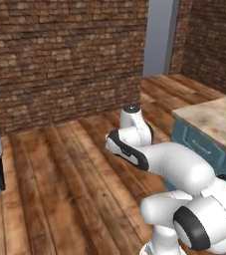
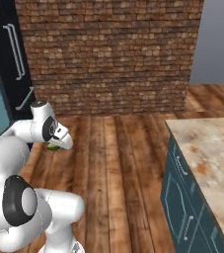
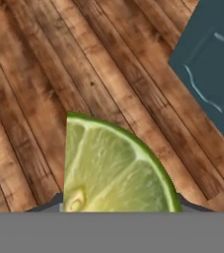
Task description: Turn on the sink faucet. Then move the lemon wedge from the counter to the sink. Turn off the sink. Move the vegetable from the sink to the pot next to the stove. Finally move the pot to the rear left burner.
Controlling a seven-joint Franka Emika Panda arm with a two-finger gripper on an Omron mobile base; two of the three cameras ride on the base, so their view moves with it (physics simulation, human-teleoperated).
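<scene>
The lemon wedge (image 3: 111, 168) looms large in the hand view, yellow-green with a darker rind, its pointed tip up. It hangs over the wooden floor, and it hides my fingertips. In the right base view a sliver of the lemon wedge (image 2: 53, 146) peeks out below the white hand, where my gripper (image 2: 55, 144) is shut on it. The arm is folded close to the base. The beige marbled counter (image 1: 219, 119) stands to my right over teal cabinet fronts, and the right base view shows the counter (image 2: 209, 148) as well.
Wooden plank floor (image 2: 113, 163) spreads ahead to a brick wall (image 2: 108, 54). A tall dark cabinet with silver handles (image 2: 12, 49) stands at the left. A teal cabinet door (image 3: 209, 64) shows at the upper right of the hand view.
</scene>
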